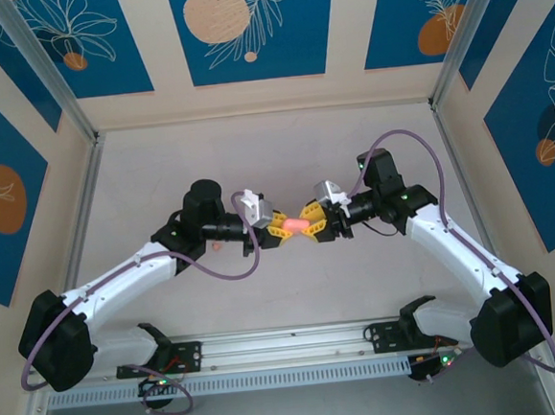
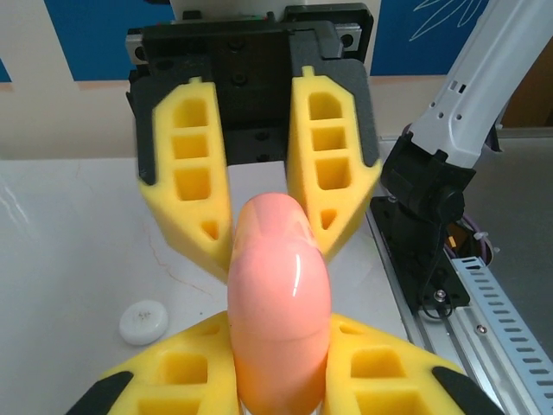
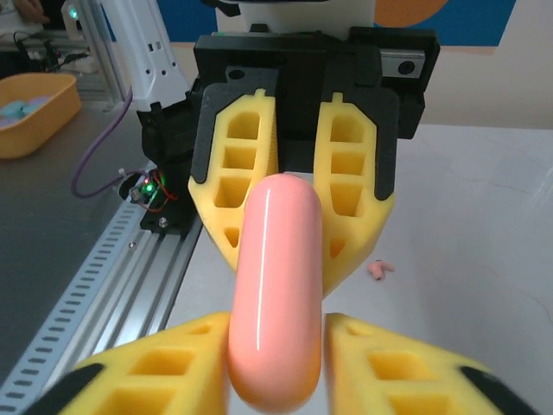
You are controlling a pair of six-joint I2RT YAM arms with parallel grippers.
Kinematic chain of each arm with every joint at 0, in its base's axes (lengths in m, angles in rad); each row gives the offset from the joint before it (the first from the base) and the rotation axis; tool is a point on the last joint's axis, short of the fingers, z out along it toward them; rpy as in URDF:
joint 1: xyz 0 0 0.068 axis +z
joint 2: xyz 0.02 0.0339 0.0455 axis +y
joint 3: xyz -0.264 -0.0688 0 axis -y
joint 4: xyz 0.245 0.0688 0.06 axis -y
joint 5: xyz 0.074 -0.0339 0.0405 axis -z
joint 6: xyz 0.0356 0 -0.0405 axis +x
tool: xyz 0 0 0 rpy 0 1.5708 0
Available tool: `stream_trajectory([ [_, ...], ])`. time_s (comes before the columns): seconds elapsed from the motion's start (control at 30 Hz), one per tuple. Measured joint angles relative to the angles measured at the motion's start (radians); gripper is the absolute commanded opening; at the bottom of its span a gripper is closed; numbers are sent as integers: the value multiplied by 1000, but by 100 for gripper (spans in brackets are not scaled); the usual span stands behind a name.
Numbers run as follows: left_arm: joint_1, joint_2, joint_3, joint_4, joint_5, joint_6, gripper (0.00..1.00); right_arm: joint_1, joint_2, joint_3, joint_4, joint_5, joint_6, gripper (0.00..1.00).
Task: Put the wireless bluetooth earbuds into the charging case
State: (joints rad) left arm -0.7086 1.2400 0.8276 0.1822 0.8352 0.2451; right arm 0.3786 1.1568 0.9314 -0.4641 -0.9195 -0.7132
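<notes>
The charging case [image 1: 295, 224] is held above the middle of the tabletop [image 1: 283, 149], well apart from every edge. One end is clamped by the left jaws, closed narrow on it. The other end is flanked by the right jaws; whether it is gripped or merely bracketed there cannot be told. Bare surface is left all around, out to the far corners. An earbud [image 3: 378, 270] and a small white disc [image 2: 143, 322] are seen lying beyond the jaws, away from the near-edge rail [image 1: 288, 346].
</notes>
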Motion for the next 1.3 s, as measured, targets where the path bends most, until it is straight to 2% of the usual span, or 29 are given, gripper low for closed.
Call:
stream_trajectory([
  [0.83,5,0,-10,-1,-23,-1,12,-80,-8,-2,163,27,166,40],
  [1.07,27,0,-100,114,-28,-47,12,-86,-28,-3,167,25,198,48],
  [1.3,143,-4,-261,336,-60,-186,12,-89,-39,-3,191,63,351,49],
])
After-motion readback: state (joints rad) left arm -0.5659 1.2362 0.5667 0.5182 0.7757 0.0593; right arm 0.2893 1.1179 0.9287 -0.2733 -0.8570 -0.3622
